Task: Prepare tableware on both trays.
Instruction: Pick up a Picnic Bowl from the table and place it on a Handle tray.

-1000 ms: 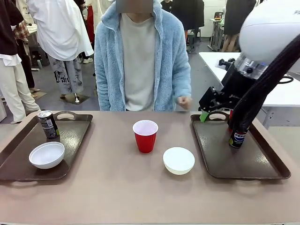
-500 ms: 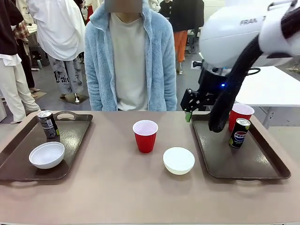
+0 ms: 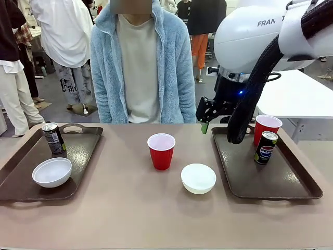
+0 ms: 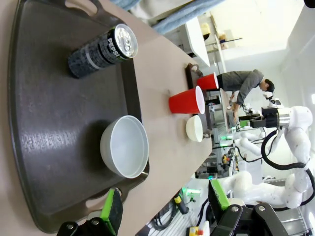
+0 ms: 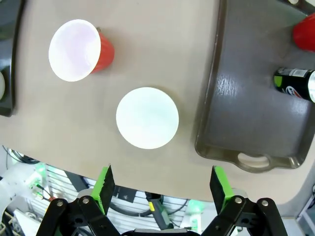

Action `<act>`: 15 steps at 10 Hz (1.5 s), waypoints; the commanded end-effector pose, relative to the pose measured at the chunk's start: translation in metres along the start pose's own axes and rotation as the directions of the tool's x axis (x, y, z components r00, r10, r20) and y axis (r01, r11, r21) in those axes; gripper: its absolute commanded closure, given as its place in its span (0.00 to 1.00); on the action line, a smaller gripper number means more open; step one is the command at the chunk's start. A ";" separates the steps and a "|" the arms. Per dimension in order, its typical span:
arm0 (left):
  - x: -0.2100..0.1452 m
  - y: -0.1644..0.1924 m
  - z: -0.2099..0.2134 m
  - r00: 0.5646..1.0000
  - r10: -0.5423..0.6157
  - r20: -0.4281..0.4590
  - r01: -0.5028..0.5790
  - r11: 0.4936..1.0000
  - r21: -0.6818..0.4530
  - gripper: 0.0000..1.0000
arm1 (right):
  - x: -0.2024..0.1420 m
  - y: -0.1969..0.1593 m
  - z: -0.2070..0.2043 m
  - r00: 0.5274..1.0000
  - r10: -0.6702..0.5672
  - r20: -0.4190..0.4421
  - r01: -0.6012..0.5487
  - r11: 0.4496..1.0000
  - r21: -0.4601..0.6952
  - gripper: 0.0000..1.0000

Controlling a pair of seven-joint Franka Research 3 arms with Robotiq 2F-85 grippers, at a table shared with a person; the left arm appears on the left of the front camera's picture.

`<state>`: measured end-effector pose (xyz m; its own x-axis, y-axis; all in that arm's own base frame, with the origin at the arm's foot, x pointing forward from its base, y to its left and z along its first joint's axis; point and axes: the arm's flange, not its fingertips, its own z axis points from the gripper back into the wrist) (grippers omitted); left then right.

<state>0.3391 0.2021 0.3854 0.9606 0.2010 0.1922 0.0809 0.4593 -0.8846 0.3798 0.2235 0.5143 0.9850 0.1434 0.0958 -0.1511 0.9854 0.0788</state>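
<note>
Bowl (image 5: 147,117) sits beyond the right fingers (image 5: 105,183) (spread wide), roughly between them.

White right arm (image 3: 250,36) carries a black ribbed cable (image 3: 250,87) and black, green-padded right gripper (image 5: 162,186)

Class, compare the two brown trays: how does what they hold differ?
The left tray holds a white bowl; the right tray holds none. The right tray holds a red cup; the left tray has none. Both are dark brown and rimmed.
</note>
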 end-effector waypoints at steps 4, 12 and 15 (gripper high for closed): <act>-0.001 0.001 0.002 1.000 -0.017 0.001 0.017 1.000 -0.012 0.07 | -0.006 -0.002 -0.003 1.000 -0.006 0.003 0.006 1.000 -0.016 0.00; -0.001 0.001 0.002 1.000 -0.017 0.001 0.017 1.000 -0.012 0.07 | -0.004 0.018 -0.083 0.997 0.062 0.043 -0.056 0.991 -0.125 0.00; -0.001 0.001 0.002 1.000 -0.017 0.001 0.017 1.000 -0.012 0.07 | -0.015 0.016 -0.093 0.998 0.061 -0.005 -0.061 0.997 -0.048 0.00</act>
<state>0.3391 0.2022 0.3854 0.9606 0.2007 0.1921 0.0810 0.4591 -0.8847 0.3818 0.2494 0.4210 0.9699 0.2154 0.1133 -0.2161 0.9764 -0.0061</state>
